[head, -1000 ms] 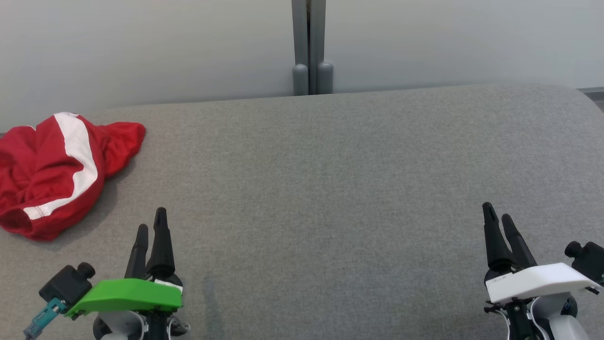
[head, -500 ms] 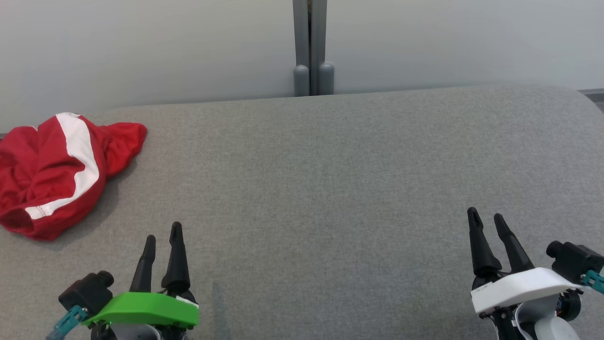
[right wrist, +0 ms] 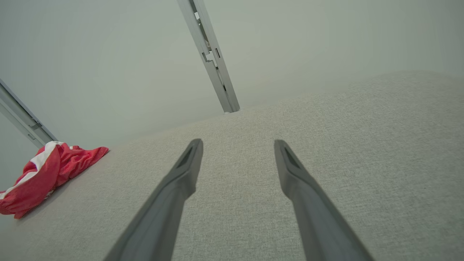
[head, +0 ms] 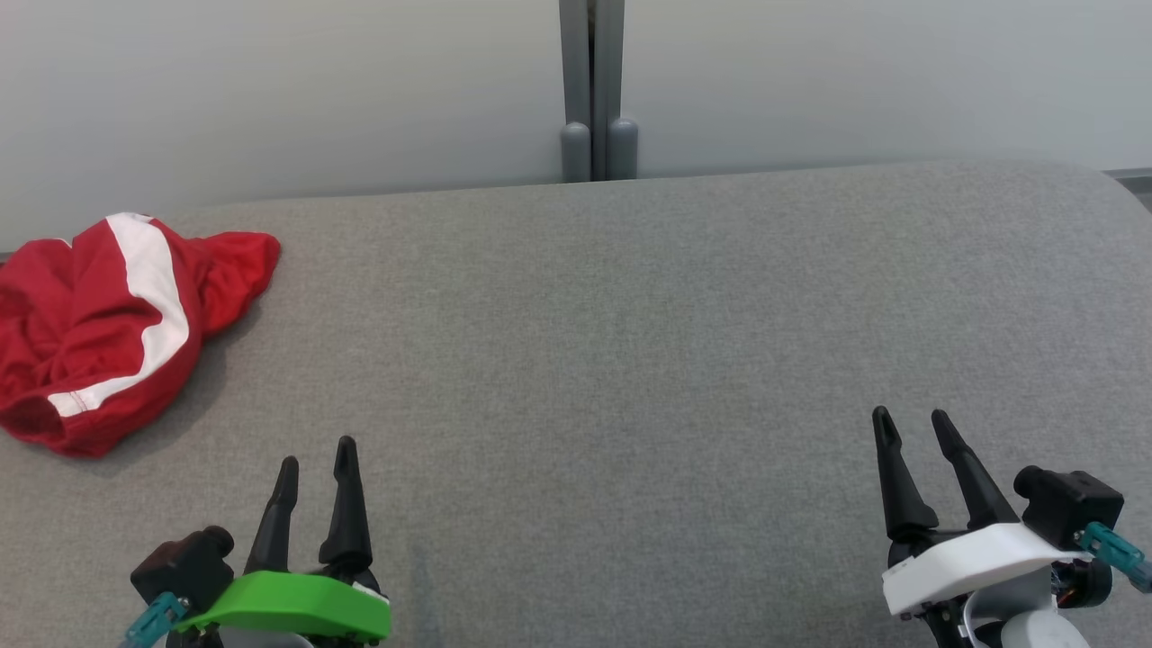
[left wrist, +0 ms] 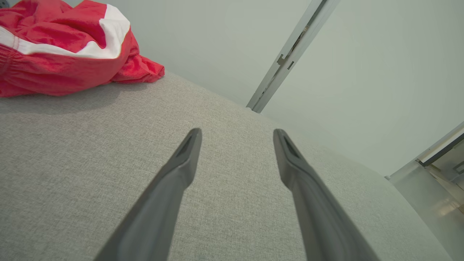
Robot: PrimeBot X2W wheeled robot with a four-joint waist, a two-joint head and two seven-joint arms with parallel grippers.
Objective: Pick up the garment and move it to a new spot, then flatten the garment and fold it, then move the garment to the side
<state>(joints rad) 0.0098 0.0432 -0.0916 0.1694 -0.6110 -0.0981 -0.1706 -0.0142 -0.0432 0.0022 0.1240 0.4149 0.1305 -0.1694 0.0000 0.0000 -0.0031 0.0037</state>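
Note:
The garment point(head: 99, 324) is red with a white stripe and lies crumpled at the far left of the grey fabric surface point(head: 612, 342). It also appears at the upper left of the left wrist view as the garment point(left wrist: 61, 54), and small at the left of the right wrist view as the garment point(right wrist: 43, 174). My left gripper point(head: 317, 454) stands open at the lower left, well short of the garment and to its right. At the lower right my right gripper point(head: 911, 418) is open too. Nothing sits between either pair of fingers.
A pale wall rises behind the surface, with a grey vertical post point(head: 591, 90) at its middle. The surface's far edge runs along the wall and curves off at the right.
Both grippers have drawn back toward the bottom of the head view, the left drifting slightly right and the right slightly left. The garment has not moved.

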